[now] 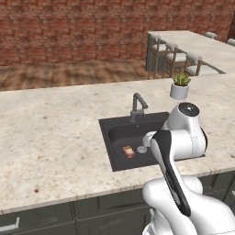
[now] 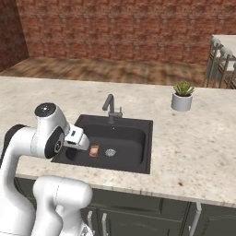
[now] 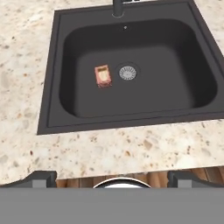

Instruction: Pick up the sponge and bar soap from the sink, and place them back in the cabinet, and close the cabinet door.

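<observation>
The dark sink (image 1: 106, 124) (image 2: 146, 138) (image 3: 52, 87) is set into a speckled stone counter. The orange-brown bar soap (image 1: 129, 151) (image 2: 94, 150) (image 3: 103, 75) lies flat on the basin floor, just left of the round drain (image 3: 127, 72). My gripper (image 3: 113, 178) hangs above the counter's near edge, well short of the soap. Its fingertips (image 3: 40, 177) stand far apart, open, with nothing between them. The sponge is out of view; the cabinet and the cabinet door are below the counter.
A grey faucet (image 1: 137, 106) (image 2: 109, 107) stands at the sink's back rim. A potted plant (image 1: 180, 86) (image 2: 182, 96) sits on the counter to the right. Stools (image 1: 176, 57) line an island at the back right. Low drawers (image 1: 36, 220) run under the counter.
</observation>
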